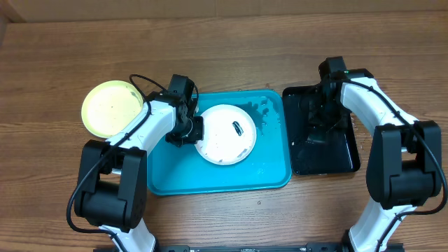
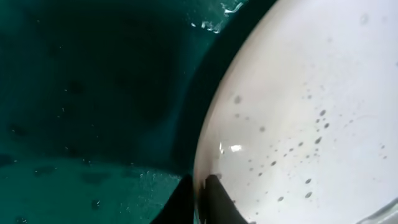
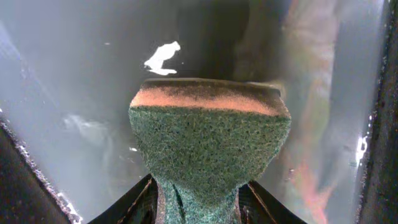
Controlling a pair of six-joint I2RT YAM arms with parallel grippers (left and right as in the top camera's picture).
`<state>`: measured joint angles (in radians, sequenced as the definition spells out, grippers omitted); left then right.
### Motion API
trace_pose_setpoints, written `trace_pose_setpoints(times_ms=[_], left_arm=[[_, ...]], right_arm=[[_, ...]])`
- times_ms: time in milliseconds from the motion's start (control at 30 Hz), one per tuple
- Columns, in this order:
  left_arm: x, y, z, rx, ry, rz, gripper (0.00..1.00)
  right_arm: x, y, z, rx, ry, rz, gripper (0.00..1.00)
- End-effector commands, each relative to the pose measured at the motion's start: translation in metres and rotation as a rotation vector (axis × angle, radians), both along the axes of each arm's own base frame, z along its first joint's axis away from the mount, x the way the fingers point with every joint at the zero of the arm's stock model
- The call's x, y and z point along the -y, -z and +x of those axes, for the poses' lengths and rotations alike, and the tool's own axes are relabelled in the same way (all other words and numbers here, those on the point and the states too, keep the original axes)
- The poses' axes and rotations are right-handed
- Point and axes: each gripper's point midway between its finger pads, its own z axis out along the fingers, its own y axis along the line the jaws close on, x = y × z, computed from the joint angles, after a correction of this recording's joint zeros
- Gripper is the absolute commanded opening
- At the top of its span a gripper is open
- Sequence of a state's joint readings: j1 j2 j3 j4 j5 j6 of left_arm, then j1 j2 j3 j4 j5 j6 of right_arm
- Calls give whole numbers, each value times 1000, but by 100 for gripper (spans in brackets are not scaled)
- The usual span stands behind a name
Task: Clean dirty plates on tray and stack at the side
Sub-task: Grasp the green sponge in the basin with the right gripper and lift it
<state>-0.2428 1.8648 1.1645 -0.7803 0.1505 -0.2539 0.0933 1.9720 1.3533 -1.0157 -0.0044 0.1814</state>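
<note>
Mid-table [image 1: 231, 42]: big tray [image 1: 168, 183], w/ small tray [image 1: 336, 157] just beside it on the R. 1st plate [image 1: 225, 133] lies in the big tray, about mid-width, nearer the far edge. 2nd plate [image 1: 112, 108] lies on the table off the big tray's far-L corner. L gripper [image 1: 190, 129] at the 1st plate's L rim, rim btwn its fingers. R gripper [image 1: 318, 115] over the small tray, sponge [image 3: 208, 143] btwn its fingers.

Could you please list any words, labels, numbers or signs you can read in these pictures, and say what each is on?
None can be read.
The white plate bears one small dark mark, too small to tell whether it is writing.
The blue tray, black tray, lime-green plate and sponge show no text.
</note>
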Motion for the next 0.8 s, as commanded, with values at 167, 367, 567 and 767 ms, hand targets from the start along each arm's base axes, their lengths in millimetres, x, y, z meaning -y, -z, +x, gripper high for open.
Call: trace_pose_setpoints(times_ms=[167, 367, 567, 767], left_arm=[[5, 6, -4, -17, 12, -15, 4], [5, 6, -3, -12, 12, -16, 5], [5, 6, -2, -11, 12, -17, 5], [5, 6, -2, -10, 12, -17, 9]], right_arm=[[-2, -9, -4, -11, -26, 8, 56], [-1, -10, -4, -17, -25, 8, 56], [-6, -9, -6, -23, 13, 30, 41], [-7, 1, -8, -16, 27, 40, 11]])
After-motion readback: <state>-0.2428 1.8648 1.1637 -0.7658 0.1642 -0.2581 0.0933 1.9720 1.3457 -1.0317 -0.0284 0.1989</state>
